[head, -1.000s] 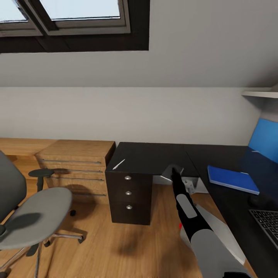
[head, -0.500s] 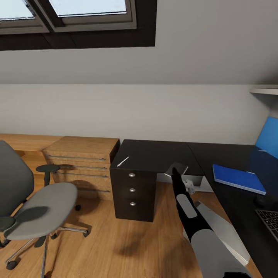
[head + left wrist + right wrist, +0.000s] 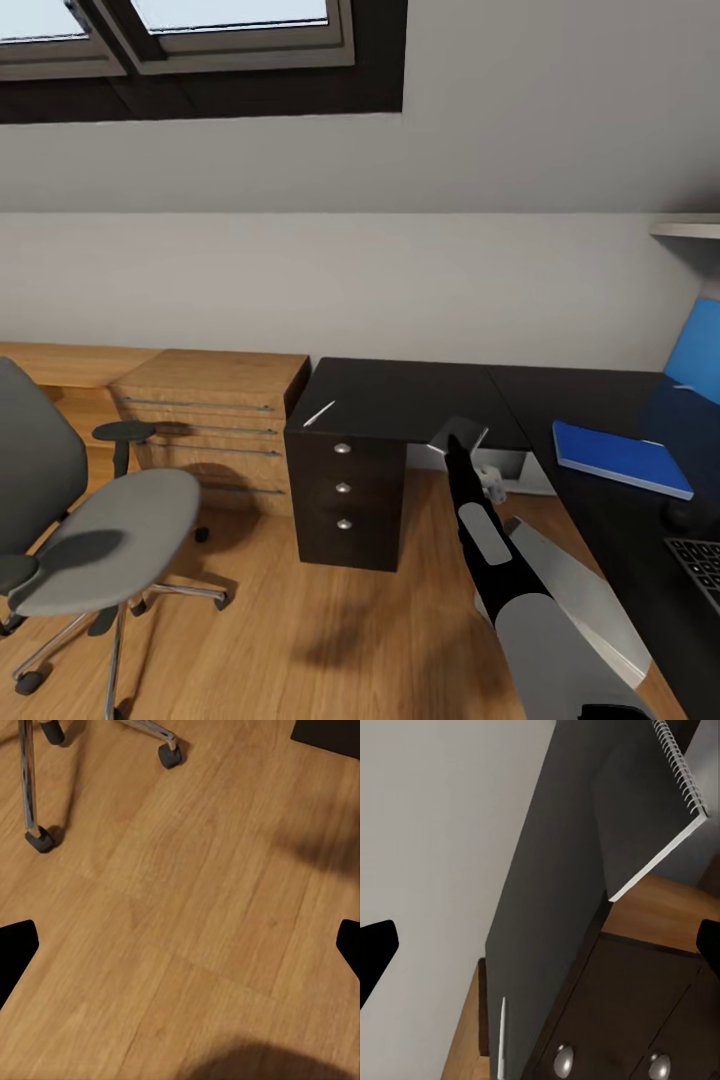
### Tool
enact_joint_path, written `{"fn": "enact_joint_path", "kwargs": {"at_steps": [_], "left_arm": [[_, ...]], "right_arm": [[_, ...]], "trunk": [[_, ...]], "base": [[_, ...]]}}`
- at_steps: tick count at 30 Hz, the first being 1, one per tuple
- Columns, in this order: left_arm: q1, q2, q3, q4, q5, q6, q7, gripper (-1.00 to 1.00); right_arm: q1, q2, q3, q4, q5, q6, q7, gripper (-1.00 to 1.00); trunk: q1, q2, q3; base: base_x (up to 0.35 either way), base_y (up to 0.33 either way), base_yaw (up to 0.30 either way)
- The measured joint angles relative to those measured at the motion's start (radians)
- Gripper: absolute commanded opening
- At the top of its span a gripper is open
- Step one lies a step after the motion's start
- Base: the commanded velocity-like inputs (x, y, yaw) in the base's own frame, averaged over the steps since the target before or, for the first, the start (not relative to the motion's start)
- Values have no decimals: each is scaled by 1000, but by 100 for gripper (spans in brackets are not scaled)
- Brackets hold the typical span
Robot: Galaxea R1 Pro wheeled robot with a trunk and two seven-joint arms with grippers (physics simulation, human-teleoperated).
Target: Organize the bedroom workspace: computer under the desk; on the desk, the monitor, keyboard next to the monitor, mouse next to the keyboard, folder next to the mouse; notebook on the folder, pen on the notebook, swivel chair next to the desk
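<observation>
The black desk stands ahead, with the thin white pen over its drawer unit. The grey notebook, spiral-bound, overhangs the desk's front edge. My right gripper is just before it, open and empty. On the right wing lie the blue folder, the mouse and the keyboard; a blue upright panel, seemingly the monitor, stands behind them. The pale computer lies on the floor under the desk. The grey swivel chair stands left. My left gripper is open over the floor.
A light wooden drawer chest stands against the wall left of the desk. A white shelf juts out at the upper right. The chair's chrome legs and casters are near my left gripper. Wooden floor lies between chair and desk.
The whole view has shifted slightly, so the camera turned a little left and down. My right arm, the notebook and the other things have kept their places.
</observation>
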State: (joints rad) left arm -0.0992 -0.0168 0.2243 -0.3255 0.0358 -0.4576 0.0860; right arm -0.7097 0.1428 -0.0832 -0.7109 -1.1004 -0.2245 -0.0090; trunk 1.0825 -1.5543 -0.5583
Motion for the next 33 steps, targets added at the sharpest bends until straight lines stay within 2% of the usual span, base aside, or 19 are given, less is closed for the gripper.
{"fn": "enact_joint_path", "kwargs": {"at_steps": [6, 9, 12, 16, 17, 18, 20, 24, 25, 30, 31, 33], "left_arm": [[0, 0, 0, -1, 1, 10, 0, 100], [0, -4, 0, -7, 1, 27, 0, 100], [0, -16, -2, -51, 1, 72, -1, 100], [0, -30, -4, -147, 1, 200, -1, 100], [0, -33, -4, -193, 1, 271, -1, 100], [0, -34, -5, -218, 2, 312, -1, 100], [0, -36, -4, -317, 6, 470, -3, 100], [0, -37, -4, -435, 13, 605, -5, 100], [0, -38, -4, -495, 16, 662, -6, 100], [0, -45, -6, -635, 25, 803, -8, 100], [0, -60, -8, -700, 27, 882, -9, 100], [0, -81, -9, -768, 28, 946, -10, 100]], "right_arm": [[0, -3, -46, 3, 1, 2, -2, 100], [0, -8, -50, 5, 1, 2, -3, 100], [0, -17, -53, 15, 1, 3, -3, 100], [0, -28, -55, 37, 1, 4, -3, 100], [0, -34, -55, 43, 1, 5, -3, 100], [0, -36, -56, 45, 0, 5, -3, 100], [0, -43, -56, 50, 0, 5, -3, 100], [0, -46, -56, 52, 0, 6, -4, 100], [0, -47, -56, 53, 0, 6, -4, 100], [0, -48, -57, 54, 0, 5, -4, 100], [0, -48, -57, 53, 0, 5, -4, 100], [0, -48, -56, 52, 0, 5, -3, 100]], "trunk": [[23, -42, -19], [35, -63, -28], [46, -84, -38], [61, -112, -50], [65, -119, -53], [69, -126, -56], [77, -140, -63], [92, -168, -75], [96, -175, -78], [115, -210, -94], [119, -217, -97], [127, -231, -103]], "base": [[0, 0, 0], [0, 0, 0], [0, 0, 0], [0, 0, 0], [0, 0, 0], [0, 0, 0], [0, 0, 0], [0, 0, 0], [0, 0, 0], [0, 0, 0], [0, 0, 0], [0, 0, 0]]}}
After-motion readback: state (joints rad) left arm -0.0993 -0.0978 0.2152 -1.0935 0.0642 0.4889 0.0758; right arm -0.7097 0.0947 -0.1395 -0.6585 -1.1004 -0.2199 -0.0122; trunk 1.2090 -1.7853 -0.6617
